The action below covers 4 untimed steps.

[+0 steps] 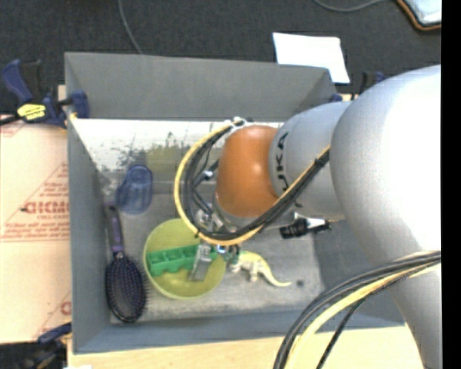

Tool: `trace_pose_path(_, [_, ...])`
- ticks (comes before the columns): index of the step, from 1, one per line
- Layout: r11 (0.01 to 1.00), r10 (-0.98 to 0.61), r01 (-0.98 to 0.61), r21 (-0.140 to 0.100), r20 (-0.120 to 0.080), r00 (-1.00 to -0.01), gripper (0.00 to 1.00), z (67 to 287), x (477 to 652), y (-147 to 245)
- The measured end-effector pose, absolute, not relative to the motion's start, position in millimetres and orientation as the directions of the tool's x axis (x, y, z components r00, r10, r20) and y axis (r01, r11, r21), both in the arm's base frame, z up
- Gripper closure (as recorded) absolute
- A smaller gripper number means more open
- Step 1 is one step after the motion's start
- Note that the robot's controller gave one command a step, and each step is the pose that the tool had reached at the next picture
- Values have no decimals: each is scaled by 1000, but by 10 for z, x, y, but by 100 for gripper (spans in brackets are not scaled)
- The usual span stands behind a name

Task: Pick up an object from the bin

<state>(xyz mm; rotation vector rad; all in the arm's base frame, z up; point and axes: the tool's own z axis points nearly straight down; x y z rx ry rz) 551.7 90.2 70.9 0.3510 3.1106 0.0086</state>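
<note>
Pincer (203, 261) over yellow-green bowl (173, 284) (brick (171, 261) inside), hairbrush (125, 289) beside

You see a bin (200, 91) of matt grey metal, its back wall scuffed and speckled. The yellow-green bowl (160, 243) and the green toy brick (171, 260) look like smooth plastic, the blue cup (135, 189) like translucent plastic. The arm's orange cover (246, 171) shines glossy; the dark hairbrush (125, 287) looks matt.

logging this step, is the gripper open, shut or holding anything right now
Gripper: cannot be told; it is low over the yellow-green bowl, by the green block in it.
</note>
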Motion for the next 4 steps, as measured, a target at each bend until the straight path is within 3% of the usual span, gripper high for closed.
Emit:
trace_pose_path(1, [979, 202, 202, 3, -10, -979, 100, 789, 5492, 948])
trace_pose_path(3, [979, 203, 203, 3, -8, -979, 100, 860, 5485, 944])
trace_pose_path(4, [979, 204, 204, 0, 1, -979, 100, 1108, 5462, 939])
